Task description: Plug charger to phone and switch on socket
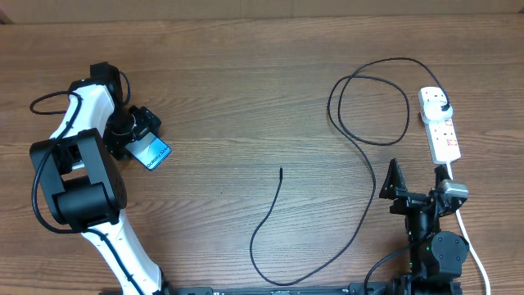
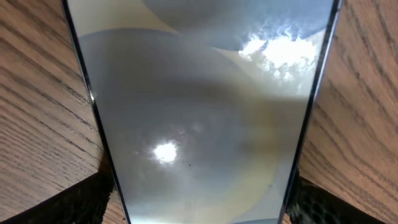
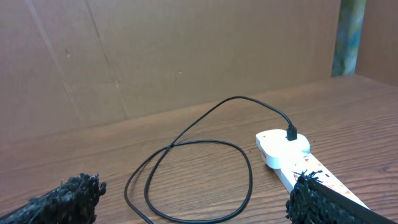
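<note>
The phone [image 1: 155, 152] lies on the wooden table at the left, its light-blue screen up. It fills the left wrist view as a glossy slab [image 2: 199, 112]. My left gripper [image 1: 141, 136] straddles its near end, jaws wide, with a finger [image 2: 81, 199] outside each long edge and a sliver of wood showing on the left side. The charger cable [image 1: 368, 106] loops across the table, its loose tip [image 1: 281, 170] at the centre. Its plug [image 1: 442, 106] sits in the socket [image 1: 440, 129] at the right. My right gripper [image 1: 422, 192] is open just short of the socket [image 3: 283, 152], holding nothing.
A thick white cord [image 1: 471, 246] runs from the socket toward the front edge beside the right arm's base. The left arm's white body [image 1: 82, 164] covers the table's left side. A brown cardboard wall [image 3: 155, 56] stands behind the table.
</note>
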`<state>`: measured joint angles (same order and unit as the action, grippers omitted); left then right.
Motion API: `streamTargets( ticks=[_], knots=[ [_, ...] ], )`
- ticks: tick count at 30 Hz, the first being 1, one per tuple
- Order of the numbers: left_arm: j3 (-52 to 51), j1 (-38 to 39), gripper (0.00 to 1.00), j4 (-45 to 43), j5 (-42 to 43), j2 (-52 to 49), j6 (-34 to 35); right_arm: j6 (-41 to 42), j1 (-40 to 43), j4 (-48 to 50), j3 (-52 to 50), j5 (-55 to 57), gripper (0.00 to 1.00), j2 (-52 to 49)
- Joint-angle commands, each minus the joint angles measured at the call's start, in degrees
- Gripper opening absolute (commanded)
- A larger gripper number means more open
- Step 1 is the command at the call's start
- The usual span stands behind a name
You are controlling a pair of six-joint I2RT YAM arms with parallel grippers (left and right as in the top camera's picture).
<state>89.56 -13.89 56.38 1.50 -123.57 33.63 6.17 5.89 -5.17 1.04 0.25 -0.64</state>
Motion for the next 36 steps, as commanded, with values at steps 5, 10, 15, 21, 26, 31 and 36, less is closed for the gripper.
streamTargets(
  ticks=[5,10,15,21,26,31,36],
  knots=[
    [-0.5,-0.2,0.85,0.0,1.6,-1.8,-1.1,-0.3,-0.3,0.3,-0.6,0.1,1.0,0.3],
    [-0.5,-0.2,0.85,0.0,1.6,-1.8,-1.1,-0.3,-0.3,0.3,-0.6,0.1,1.0,0.2],
    [-0.5,-0.2,0.85,0.0,1.6,-1.8,-1.1,-0.3,-0.3,0.3,-0.6,0.1,1.0,0.3],
    [-0.5,-0.2,0.83,0.0,1.6,-1.8,-1.1,-0.3,-0.3,0.3,-0.6,0.1,1.0,0.2],
    [-0.5,-0.2,0.82,-0.1,1.6,-1.8,-1.1,-0.3,-0.3,0.3,-0.6,0.1,1.0,0.3],
    [-0.5,-0.2,0.81,-0.1,1.6,-1.8,-1.1,-0.3,-0.3,0.3,-0.6,0.1,1.0,0.2],
    [-0.5,-0.2,0.79,0.0,1.6,-1.8,-1.1,-0.3,-0.3,0.3,-0.6,0.1,1.0,0.3]
  ],
)
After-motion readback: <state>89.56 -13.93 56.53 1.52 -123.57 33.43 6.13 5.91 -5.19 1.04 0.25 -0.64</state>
